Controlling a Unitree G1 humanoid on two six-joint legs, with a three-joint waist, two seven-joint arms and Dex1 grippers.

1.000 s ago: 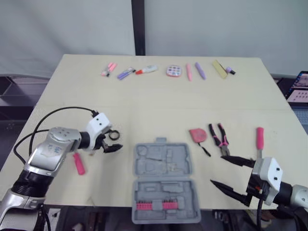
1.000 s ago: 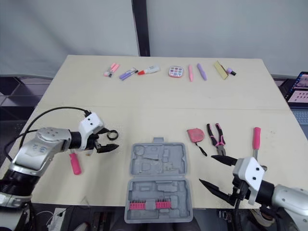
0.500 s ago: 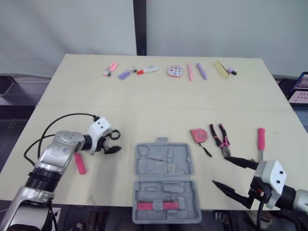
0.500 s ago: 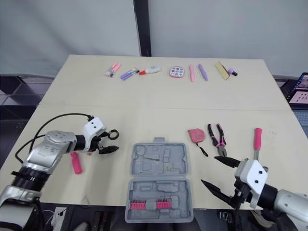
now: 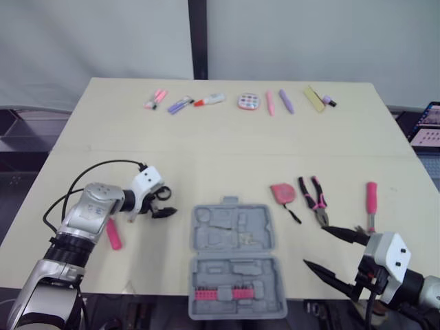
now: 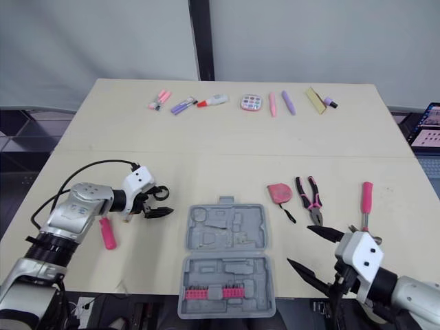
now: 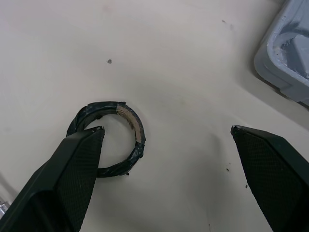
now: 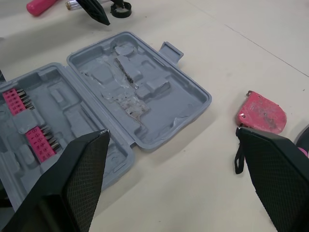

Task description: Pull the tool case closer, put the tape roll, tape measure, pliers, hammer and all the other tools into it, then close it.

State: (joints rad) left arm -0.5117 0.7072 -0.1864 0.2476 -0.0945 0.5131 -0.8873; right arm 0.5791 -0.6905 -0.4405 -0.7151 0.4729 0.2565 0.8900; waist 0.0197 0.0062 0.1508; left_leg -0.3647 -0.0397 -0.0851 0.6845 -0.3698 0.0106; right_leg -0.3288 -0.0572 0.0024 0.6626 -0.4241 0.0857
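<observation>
Tabletop [image 5: 227, 137] tape roll [image 7: 101, 107] sits beside left gripper's [image 7: 166, 133] parted fingers [image 7: 77, 169]

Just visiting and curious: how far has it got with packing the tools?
Done: the tool case lies open at the near edge. In hand: the open left gripper hangs over the tape roll, not yet gripped. Left: tape measure, pliers, screwdriver, pink-handled tool, closing.

Tabletop [image 5: 227, 158], pale wood. One far row, well beyond the left gripper [image 5: 163, 203] and right gripper [image 5: 316, 246]:
- pink clip [image 5: 155, 99]
- purple marker [image 5: 180, 104]
- red-tipped white tube [image 5: 209, 100]
- round palette [image 5: 248, 102]
- pink pen [image 5: 270, 103]
- purple pen [image 5: 286, 101]
- yellow block [image 5: 313, 98]
- small purple piece [image 5: 328, 101]

Laptop [image 5: 427, 127]: beyond the right gripper, to its right.
</observation>
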